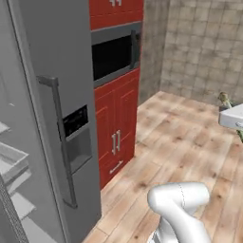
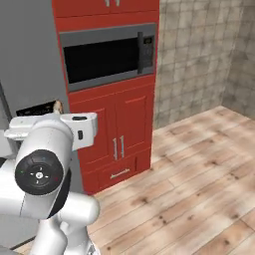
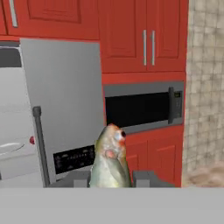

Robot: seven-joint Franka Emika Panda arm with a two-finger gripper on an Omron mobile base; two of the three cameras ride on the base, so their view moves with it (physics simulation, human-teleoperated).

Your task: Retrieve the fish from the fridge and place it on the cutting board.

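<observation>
The jaws are closed on the fish [image 3: 110,159], which stands nose-up between the two dark fingertips of the gripper [image 3: 111,179] in the hand view (a greenish-grey body with a pale orange head). Held upright like that, it is clear of the fridge [image 3: 65,100] and ready to be carried, so the retrieval looks done and the trip to the cutting board is what remains.

The hand view looks back at the fridge's closed door with its black handle [image 3: 40,144] and dispenser panel [image 3: 73,159], with a microwave [image 3: 144,105] set among red cabinets [image 3: 144,35] just beside it. The left base view adds what the hand camera misses: pale shelves [image 1: 12,161] inside the fridge at the far left, and a wide wooden floor [image 1: 190,142] stretching to a tiled wall. The right base view shows the arm [image 2: 45,164] raised in front of the fridge, with what may be the fish's tip just above the hand.
</observation>
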